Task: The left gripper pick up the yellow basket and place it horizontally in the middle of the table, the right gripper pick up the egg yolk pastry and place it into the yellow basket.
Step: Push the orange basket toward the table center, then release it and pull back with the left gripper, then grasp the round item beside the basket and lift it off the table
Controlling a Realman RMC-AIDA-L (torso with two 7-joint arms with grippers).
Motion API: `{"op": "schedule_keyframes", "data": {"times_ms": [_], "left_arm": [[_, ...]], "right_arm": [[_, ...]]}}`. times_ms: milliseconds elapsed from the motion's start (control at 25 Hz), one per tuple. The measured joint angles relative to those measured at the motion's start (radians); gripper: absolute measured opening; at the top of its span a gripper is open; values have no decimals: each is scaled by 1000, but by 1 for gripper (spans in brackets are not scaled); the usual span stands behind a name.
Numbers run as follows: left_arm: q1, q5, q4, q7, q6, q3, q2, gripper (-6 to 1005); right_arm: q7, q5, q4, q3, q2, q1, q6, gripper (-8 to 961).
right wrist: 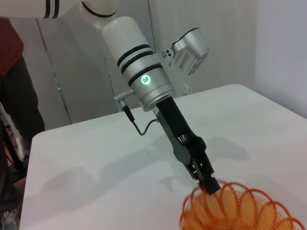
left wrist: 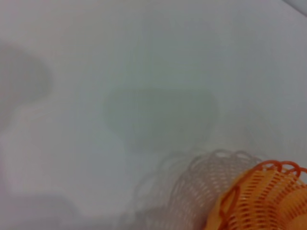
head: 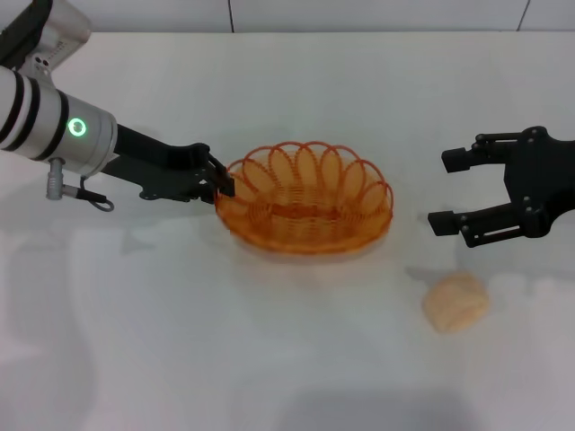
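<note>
Gripping the looped rim of the yellow basket (head: pixel 305 199) at its 9 o'clock edge, the left hand (head: pixel 222 184) reaches in across the white bench (head: pixel 269 359) from your 9 o'clock, its black fingers pinched together on the wire. You see the silver-grey arm behind it with its green ring light (head: pixel 78 127) glowing. The basket sits near the middle of the bench in the head view, open side up, long axis running from 9 to 3 o'clock; whether it rests flat on the surface or is lifted slightly you cannot tell, though a soft shadow lies just beneath it.

At your 3 o'clock the right hand (head: pixel 449 190) hovers above the bench with its two fingers spread wide apart, holding nothing, tips pointing toward the basket yet apart from it. The egg yolk pastry (head: pixel 455 303) lies on the bench at about 5 o'clock from the basket, below the right hand and clear of both.

From the right wrist camera you look along the left arm to where the left hand (right wrist: pixel 209 184) meets the basket (right wrist: pixel 240 211) rim. The left wrist camera catches only a corner of the basket (left wrist: pixel 264 201) and its shadow on the bench
</note>
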Motion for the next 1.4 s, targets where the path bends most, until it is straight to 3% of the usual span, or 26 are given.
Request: {"op": "schedule_keyframes", "data": {"times_ms": [280,440,680,880,1400], "left_arm": [[0,-6,2,4,10,-4,5,284],[0,-26,12,23,26,-4,11,515],[0,-62,63,68,71,-4,24,745],[12,-102,130,105,78,-4,39,881],[101,-258,319,356,65,-7,75,877]], "right_arm": [[0,0,0,1,0,1,0,856],[0,0,0,1,0,1,0,856],[1,0,-1,1,0,0,0,856],[11,1,-10,1,0,-5,0,856],[27,13,-5,-6,0,-4,9,856]]}}
